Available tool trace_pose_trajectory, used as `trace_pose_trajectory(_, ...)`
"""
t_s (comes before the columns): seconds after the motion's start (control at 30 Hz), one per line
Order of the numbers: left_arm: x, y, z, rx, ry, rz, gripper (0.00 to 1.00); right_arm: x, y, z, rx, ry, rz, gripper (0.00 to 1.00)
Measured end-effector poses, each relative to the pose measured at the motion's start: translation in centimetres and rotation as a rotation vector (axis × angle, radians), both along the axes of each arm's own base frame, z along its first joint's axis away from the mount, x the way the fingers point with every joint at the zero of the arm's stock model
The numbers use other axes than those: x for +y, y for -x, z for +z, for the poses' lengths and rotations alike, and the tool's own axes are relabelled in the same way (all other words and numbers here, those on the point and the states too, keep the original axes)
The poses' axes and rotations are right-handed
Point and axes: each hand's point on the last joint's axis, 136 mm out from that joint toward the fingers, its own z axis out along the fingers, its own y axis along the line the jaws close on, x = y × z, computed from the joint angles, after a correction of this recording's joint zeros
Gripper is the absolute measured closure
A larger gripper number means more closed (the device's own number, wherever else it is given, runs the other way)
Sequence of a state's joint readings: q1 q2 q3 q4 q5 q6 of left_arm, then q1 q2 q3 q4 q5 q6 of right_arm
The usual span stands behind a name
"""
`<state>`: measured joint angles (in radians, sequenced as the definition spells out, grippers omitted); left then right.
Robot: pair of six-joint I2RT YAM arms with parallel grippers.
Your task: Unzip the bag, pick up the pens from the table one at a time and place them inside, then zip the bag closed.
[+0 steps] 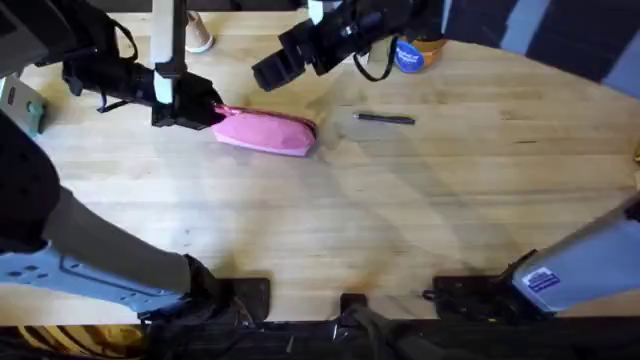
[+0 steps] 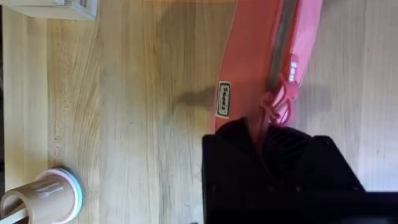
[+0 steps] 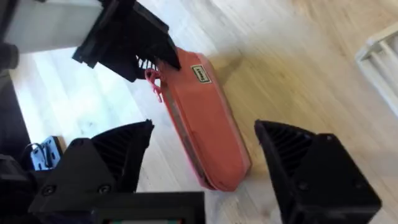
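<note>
1. The worktop [image 1: 420, 220] is spreading wide and pale under both arms, its plank grain showing.
2. The bag [image 1: 268, 132] is lying flat on the worktop at the far left-centre, its zipper running along its length in the wrist views.
3. The left tool [image 1: 208, 112] is sitting at the bag's left end, fingers together and clamping that end right by the pink zipper pull [image 2: 281, 99]; the bag's small label [image 2: 224, 99] is showing just beside the grip.
4. The right tool [image 3: 205, 155] is hovering above the bag's other end, black fingers [image 3: 298, 155] spread wide apart with the bag showing between them, gripping nothing.
5. One of the pens [image 1: 384, 119] is lying on the worktop to the right of the bag, apart from it.
6. A small beige cup [image 2: 43, 199] is standing near the worktop's far left edge.
</note>
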<state>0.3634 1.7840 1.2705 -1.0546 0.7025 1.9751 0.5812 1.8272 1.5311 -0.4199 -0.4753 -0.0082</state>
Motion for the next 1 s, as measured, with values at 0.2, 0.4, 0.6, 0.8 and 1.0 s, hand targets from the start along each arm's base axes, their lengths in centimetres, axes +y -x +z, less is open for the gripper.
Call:
trace_pose_trajectory(0.2, 0.0, 0.0, 0.0, -0.002, 0.001, 0.000, 0.447, -0.6, 0.2, 3.9, -0.124, -0.009, 0.006, 0.004)
trace_pose_trajectory(0.4, 0.0, 0.0, 0.0, 0.001, 0.004, 0.002, 0.008, 0.2, 1.4, 3.6, -0.120, 0.010, 0.040, 0.005)
trace_pose_trajectory(0.6, 0.0, -0.1, 0.0, -0.002, 0.002, 0.002, 0.008, 1.3, 2.5, 3.6, -0.129, 0.012, 0.077, 0.377)
trace_pose_trajectory(0.8, 0.1, 0.0, 0.3, -0.005, -0.002, 0.005, 0.008, 1.9, 3.1, 2.3, -0.101, 0.031, 0.094, 0.967)
trace_pose_trajectory(1.0, 0.6, 0.8, 3.2, -0.060, -0.023, 0.031, 0.008, 2.6, 3.1, -1.3, -0.035, 0.081, 0.110, 0.970)
